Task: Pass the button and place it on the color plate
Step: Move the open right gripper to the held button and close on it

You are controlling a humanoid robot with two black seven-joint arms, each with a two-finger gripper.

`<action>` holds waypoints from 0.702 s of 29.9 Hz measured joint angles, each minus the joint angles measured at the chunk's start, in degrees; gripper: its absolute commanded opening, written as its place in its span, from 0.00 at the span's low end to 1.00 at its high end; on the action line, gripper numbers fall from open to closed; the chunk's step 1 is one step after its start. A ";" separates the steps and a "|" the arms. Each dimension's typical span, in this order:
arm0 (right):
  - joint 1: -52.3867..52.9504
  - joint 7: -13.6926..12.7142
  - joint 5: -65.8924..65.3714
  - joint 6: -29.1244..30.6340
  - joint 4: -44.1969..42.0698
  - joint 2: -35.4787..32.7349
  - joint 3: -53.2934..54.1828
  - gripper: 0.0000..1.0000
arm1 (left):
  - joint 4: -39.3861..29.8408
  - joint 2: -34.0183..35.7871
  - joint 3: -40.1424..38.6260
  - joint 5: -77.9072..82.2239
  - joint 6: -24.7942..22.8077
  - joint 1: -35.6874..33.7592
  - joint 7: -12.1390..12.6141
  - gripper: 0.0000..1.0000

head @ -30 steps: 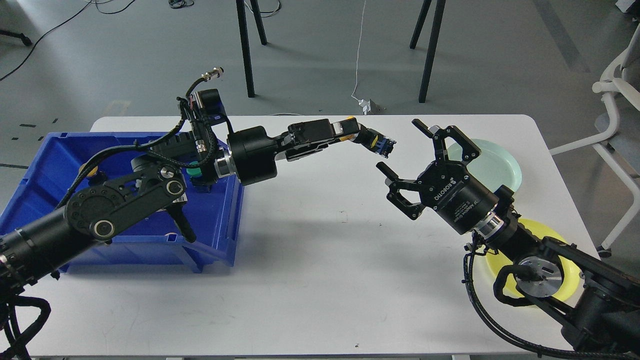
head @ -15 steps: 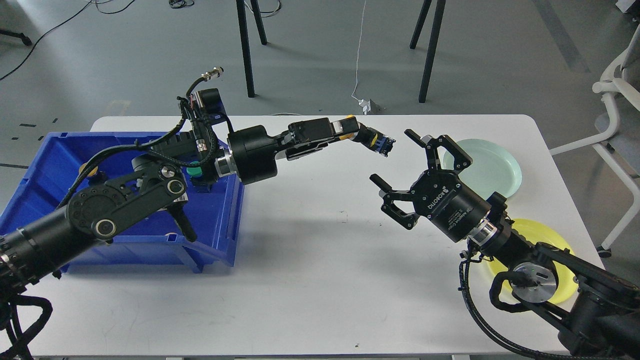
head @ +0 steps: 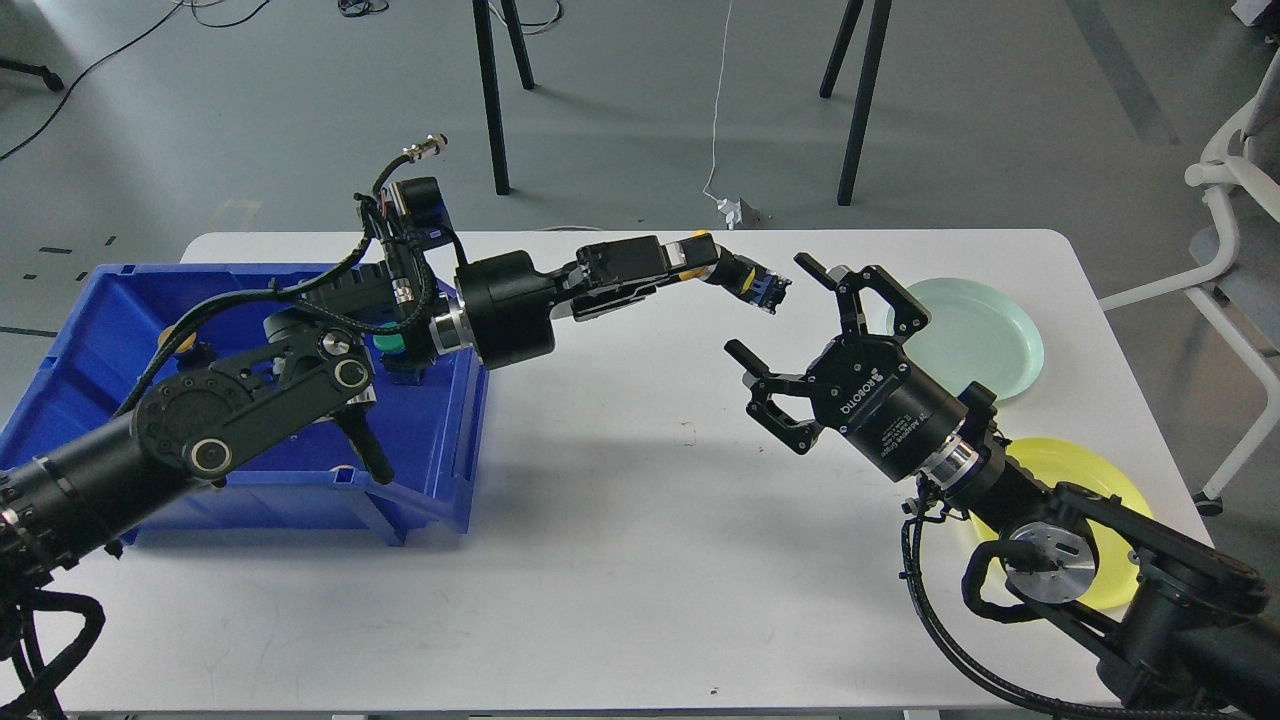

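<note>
My left gripper [head: 700, 262] reaches right over the white table [head: 620, 560] and is shut on a button [head: 752, 281], a small part with a yellow cap, black body and blue end, held in the air. My right gripper [head: 778, 312] is open, fingers spread wide, just right of and below the button, not touching it. A pale green plate [head: 985, 335] lies at the far right of the table. A yellow plate [head: 1095, 480] lies nearer, partly hidden by my right arm.
A blue bin [head: 110, 350] stands on the left of the table, with a green button [head: 385, 345] and others partly hidden by my left arm. Black stand legs [head: 862, 95] and a white chair [head: 1235, 200] are beyond the table.
My right gripper has moved left and slightly down, closing in on the held button, still open. My left gripper and the button have stayed in place.
</note>
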 measured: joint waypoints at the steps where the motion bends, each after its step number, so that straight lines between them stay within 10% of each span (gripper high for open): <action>1: 0.00 -0.01 0.00 0.00 0.00 0.10 0.00 0.92 | 0.00 0.00 -0.01 0.00 0.00 0.00 0.00 0.20; 21: 1.59 0.19 0.00 0.00 -0.09 1.01 -0.10 0.62 | 0.00 0.01 -0.01 -0.01 0.08 0.00 0.00 0.20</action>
